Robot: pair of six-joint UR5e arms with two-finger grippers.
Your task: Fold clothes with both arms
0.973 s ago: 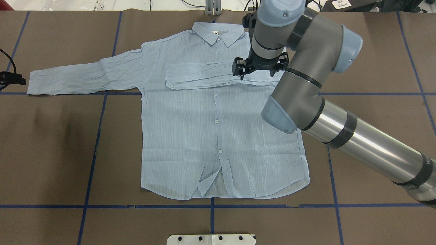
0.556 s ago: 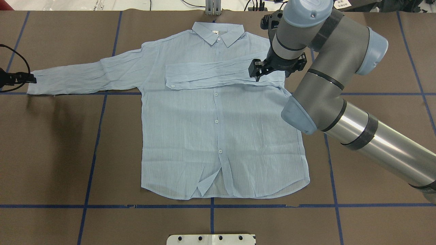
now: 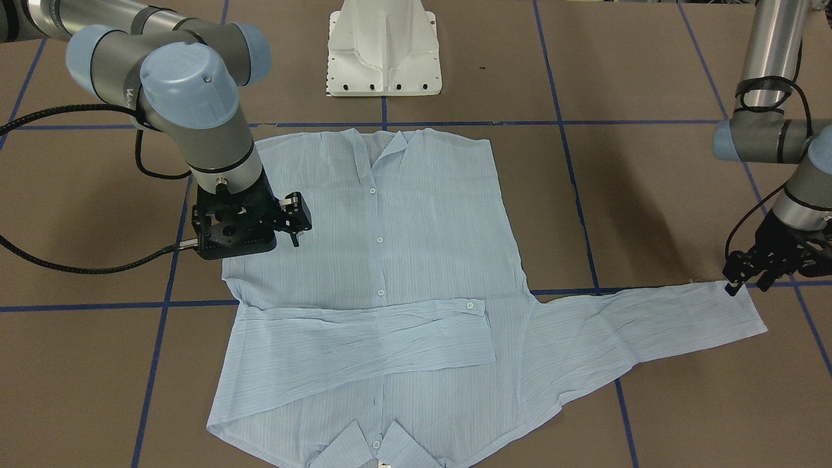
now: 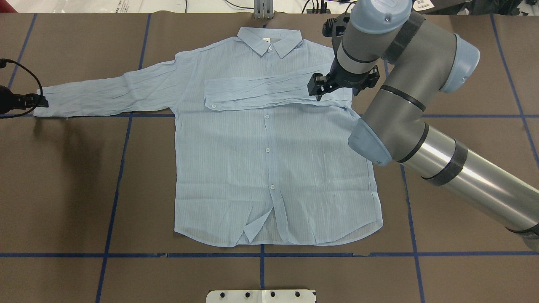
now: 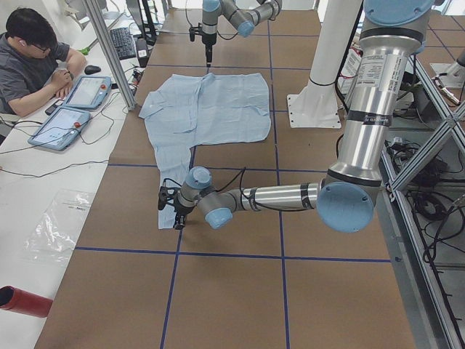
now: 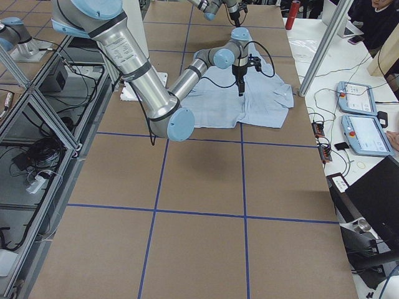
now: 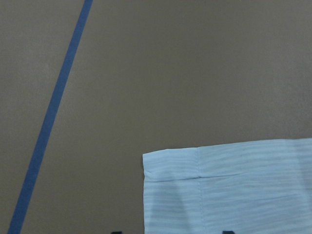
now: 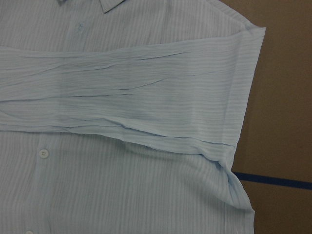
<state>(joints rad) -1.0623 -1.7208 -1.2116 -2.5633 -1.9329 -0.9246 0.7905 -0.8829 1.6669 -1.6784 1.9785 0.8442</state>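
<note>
1. One brown table (image 4: 63,189) marked with blue tape lines; one light-blue striped shirt (image 4: 269,168) lies flat on it, front up, collar away from the robot.
2. Two arms: the right arm (image 4: 421,139) reaches over the shirt's shoulder, and the left arm (image 3: 773,58) reaches out to the far cuff.
3. Two sleeves: one folded sleeve (image 4: 257,92) already lies across the chest, and one spread sleeve (image 4: 105,94) lies out flat, so its fold looks like the step in hand.
4. Two grippers:
   - The left gripper (image 3: 738,283) is spread wide and empty at the cuff (image 7: 229,190). Next it must pinch that thin edge, then carry it over the chest.
   - The right gripper (image 3: 250,227) hovers above the cloth; it is wide open.
5. Four front buttons (image 4: 266,149) show, plus one on the folded cuff.
</note>
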